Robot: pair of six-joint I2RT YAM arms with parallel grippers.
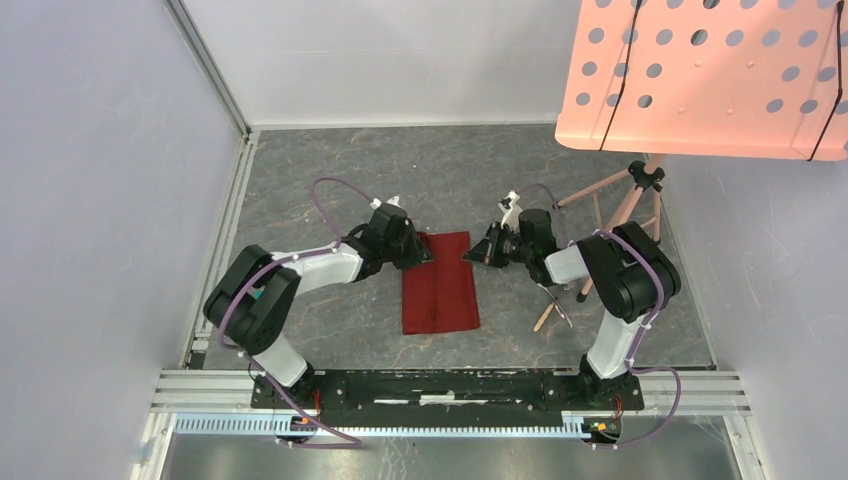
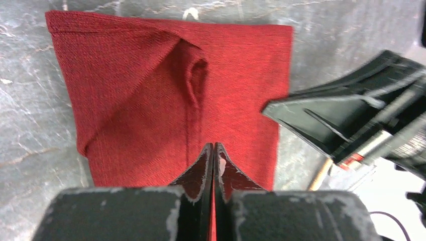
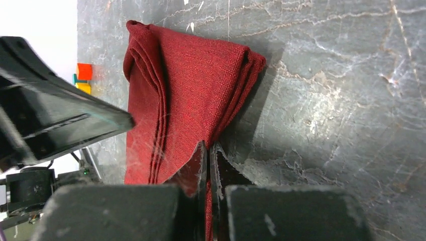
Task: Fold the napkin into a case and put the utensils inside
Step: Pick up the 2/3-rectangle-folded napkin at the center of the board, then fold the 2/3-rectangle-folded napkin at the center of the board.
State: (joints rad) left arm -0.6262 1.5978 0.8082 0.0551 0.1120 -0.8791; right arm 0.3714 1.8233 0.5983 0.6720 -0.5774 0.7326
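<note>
1. The table (image 1: 330,170) has a dark grey, stone-like surface with pale veins. Plain pale walls (image 1: 100,150) close it on the left, at the back and on the right.
2. A metal frame (image 1: 222,230) runs along the left edge of the table. A metal rail (image 1: 450,408) lies along the near edge, by the arm bases.
3. A pink board (image 1: 700,70) with round holes stands over the far right corner on a tripod (image 1: 620,190) with thin pink legs.
4. The napkin (image 1: 438,290) lies in the middle of the table between the two arms. It is folded into a narrow rectangle of several layers.
5. The left gripper (image 1: 427,252) has its fingers pressed together at the fold line down the middle of the napkin. The cloth rises in a small ridge in front of them.
6. The right gripper (image 1: 470,257) is clamped on the far right edge, where the layers bunch up off the table.
</note>
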